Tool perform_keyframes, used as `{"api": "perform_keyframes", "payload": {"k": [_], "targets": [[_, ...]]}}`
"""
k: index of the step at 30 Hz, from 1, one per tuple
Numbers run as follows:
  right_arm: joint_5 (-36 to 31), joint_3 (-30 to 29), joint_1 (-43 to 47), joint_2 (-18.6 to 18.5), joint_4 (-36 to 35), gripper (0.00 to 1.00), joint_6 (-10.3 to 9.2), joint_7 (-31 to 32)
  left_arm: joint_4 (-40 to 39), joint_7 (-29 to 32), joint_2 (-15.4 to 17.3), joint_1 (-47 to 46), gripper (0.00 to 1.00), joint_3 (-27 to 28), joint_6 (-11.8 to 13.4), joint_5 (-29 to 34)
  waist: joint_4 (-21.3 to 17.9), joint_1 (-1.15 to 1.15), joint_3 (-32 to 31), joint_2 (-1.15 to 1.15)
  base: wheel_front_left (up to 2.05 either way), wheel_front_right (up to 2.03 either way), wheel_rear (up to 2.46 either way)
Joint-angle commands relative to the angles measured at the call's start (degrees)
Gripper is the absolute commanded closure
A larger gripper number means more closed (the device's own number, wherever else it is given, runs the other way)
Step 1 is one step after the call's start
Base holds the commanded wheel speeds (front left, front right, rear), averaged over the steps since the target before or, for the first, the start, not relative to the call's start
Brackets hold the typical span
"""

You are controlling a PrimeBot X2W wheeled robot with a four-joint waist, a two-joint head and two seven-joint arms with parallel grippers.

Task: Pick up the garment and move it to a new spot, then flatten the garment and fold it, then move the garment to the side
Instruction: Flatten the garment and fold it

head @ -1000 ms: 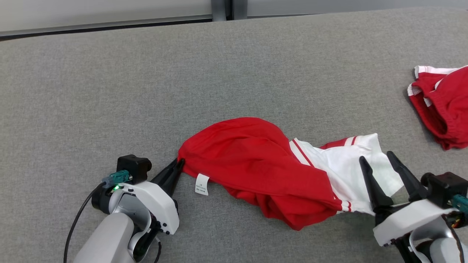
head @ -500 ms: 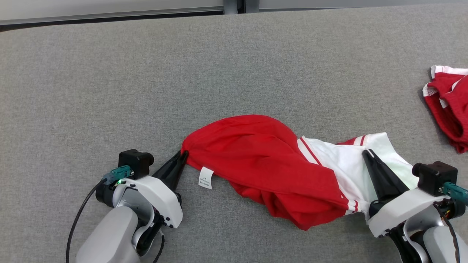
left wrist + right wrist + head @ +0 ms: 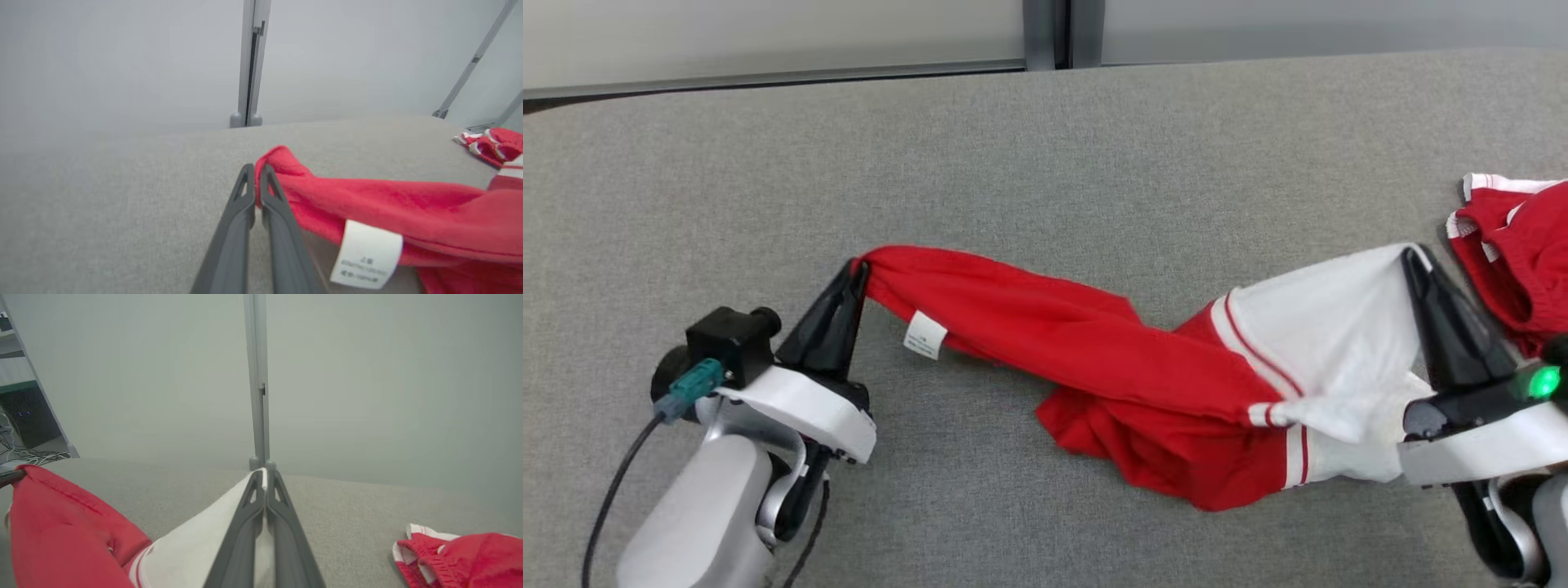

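My left claw [image 3: 858,267] and right claw [image 3: 1411,253] each pinch a garment [image 3: 1045,322] end. This is the pickup step; next I should lift both evenly.

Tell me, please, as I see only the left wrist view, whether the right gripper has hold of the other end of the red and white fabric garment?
Observer: Yes; in the head view the right gripper is shut on a white corner of the red and white fabric garment.
Operator: Thank you. Does it hang clear of the grey fabric-covered table along its whole length?
Observer: No; a bunched red fold near the middle sags onto the table.
Operator: Is any indicator lit on the right arm?
Observer: Yes; a green light glows beside the base of that gripper.
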Motion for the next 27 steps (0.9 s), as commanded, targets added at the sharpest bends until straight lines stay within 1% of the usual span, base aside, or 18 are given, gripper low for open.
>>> {"api": "perform_keyframes", "payload": {"k": [1, 6, 10, 11, 14, 20, 25, 27], "targets": [[-0.5, -0.6, -1.0, -0.4, -1.1, 1.0, -0.03, -0.2, -1.5, -0.5, 0.8, 0.1, 1.0, 0.5, 0.8, 0.9, 0.2, 0.0, -1.2, 0.0, 0.0, 0.0, 0.0], [-2.0, -2.2, -4.6, -2.4, -7.4, 1.0, -0.03, 1.5, -13.6, 0.2, 4.3, -0.2, 1.0, 2.4, 3.2, 2.2, 1.1, 0.0, -5.5, 0.0, 0.0, 0.0, 0.0], [-2.4, -3.9, -9.6, -4.5, -11.4, 1.0, -0.03, 3.7, -23.3, 3.7, 7.2, -2.3, 1.0, 3.7, 5.4, 3.8, 1.8, 0.0, -9.2, 0.0, 0.0, 0.0, 0.0], [-2.5, -4.8, -12.4, -5.6, -12.9, 1.0, -0.03, 4.6, -26.9, 5.6, 8.4, -3.7, 1.0, 4.7, 6.4, 3.9, 2.2, 0.0, -10.8, 0.0, 0.0, 0.0, 0.0], [-2.0, -6.4, -17.0, -7.0, -14.5, 1.0, -0.03, 5.6, -31.3, 8.3, 9.8, -6.7, 1.0, 6.3, 7.7, 4.2, 2.8, 0.0, -12.6, 0.0, 0.0, 0.0, 0.0], [-1.1, -8.1, -24.2, -8.6, -15.3, 1.0, -0.03, 7.1, -34.5, 12.9, 12.2, -11.8, 1.0, 8.9, 8.6, 3.4, 3.2, 0.0, -15.3, 0.0, 0.0, 0.0, 0.0], [-0.3, -8.0, -27.7, -9.1, -12.9, 1.0, -0.03, 7.3, -34.0, 14.7, 13.3, -14.2, 1.0, 10.3, 8.3, 2.0, 3.2, 0.0, -14.7, 0.0, 0.0, 0.0, 0.0], [0.2, -7.4, -29.2, -9.1, -11.5, 1.0, -0.03, 7.3, -32.9, 14.7, 13.1, -15.2, 1.0, 10.8, 8.2, 1.4, 3.4, 0.0, -13.9, 0.0, 0.0, 0.0, 0.0]]}}
